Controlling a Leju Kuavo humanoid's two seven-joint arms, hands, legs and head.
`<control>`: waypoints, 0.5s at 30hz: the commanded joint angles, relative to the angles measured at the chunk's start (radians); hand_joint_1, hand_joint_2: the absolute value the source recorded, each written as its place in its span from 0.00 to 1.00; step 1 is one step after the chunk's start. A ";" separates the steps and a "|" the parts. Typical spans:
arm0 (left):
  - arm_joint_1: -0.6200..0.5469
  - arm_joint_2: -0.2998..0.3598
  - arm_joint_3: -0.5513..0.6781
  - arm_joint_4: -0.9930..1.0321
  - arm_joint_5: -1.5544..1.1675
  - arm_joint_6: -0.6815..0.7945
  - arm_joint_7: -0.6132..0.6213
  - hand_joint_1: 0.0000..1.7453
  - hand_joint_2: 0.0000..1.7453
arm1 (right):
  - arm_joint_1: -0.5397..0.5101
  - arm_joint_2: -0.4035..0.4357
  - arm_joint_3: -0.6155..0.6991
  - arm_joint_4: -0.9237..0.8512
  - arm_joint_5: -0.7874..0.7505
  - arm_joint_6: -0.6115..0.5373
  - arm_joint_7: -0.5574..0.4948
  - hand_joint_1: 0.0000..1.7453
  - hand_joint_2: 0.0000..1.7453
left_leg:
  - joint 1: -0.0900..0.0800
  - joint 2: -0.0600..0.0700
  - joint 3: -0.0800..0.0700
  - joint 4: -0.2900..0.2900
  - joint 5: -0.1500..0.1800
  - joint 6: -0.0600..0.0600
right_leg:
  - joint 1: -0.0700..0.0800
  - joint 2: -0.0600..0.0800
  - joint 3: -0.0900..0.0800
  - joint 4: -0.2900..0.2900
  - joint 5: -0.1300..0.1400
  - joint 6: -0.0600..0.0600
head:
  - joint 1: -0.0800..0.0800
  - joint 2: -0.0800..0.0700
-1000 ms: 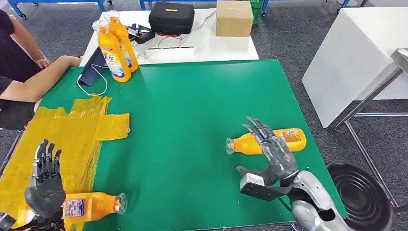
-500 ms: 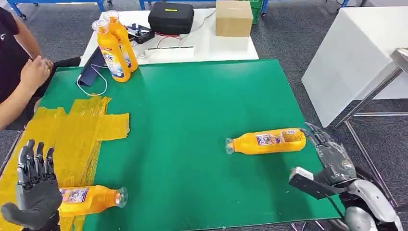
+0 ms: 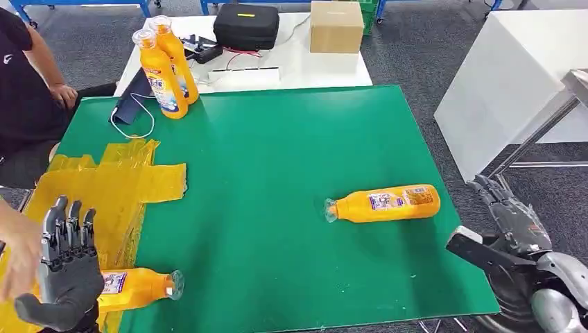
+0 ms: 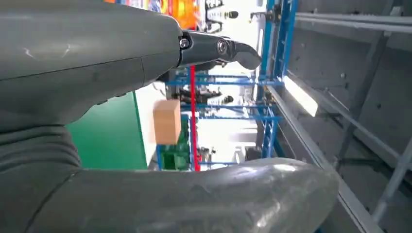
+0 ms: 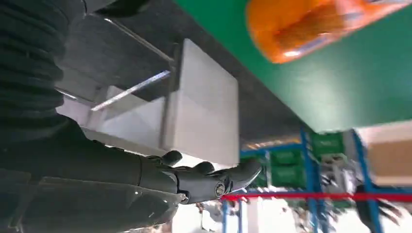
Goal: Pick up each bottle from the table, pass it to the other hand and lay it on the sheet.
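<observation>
Beside left robot hand (image 3: 64, 281): bottle (image 3: 135, 287).

Part of a blue word reads "ide" on the front standing bottle's label (image 3: 159, 86).

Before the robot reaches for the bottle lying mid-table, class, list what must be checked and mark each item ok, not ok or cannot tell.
1. Right hand free, fingers apart: ok.
2. Right hand over the mid-table bottle: not ok, it hangs off the green table edge.
3. Left hand free to receive: ok.
4. Yellow sheet free of intruders: not ok, a person's hand is beside the left hand.
5. Bottle lying still: cannot tell.
</observation>
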 commanded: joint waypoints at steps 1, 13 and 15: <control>-0.059 0.052 -0.107 0.055 -0.003 0.036 -0.023 0.00 0.00 | -0.195 -0.011 0.113 0.302 0.019 0.054 0.013 0.00 1.00 | 0.001 0.002 0.003 -0.001 0.000 -0.001 | 0.001 0.003 0.003 -0.002 0.001 -0.001 | 0.000 0.000; -0.082 0.056 -0.106 0.066 -0.002 0.033 -0.021 0.00 0.00 | -0.272 0.003 0.242 0.383 0.055 0.058 0.039 0.00 1.00 | 0.002 0.002 0.004 -0.001 -0.001 -0.002 | 0.002 0.003 0.004 -0.002 0.001 0.000 | 0.000 0.000; -0.088 0.058 -0.108 0.072 -0.001 0.030 -0.018 0.00 0.00 | -0.298 0.009 0.272 0.407 0.061 0.057 0.042 0.00 1.00 | 0.002 0.003 0.004 -0.001 -0.001 -0.001 | 0.002 0.004 0.003 -0.002 0.001 0.000 | 0.000 0.000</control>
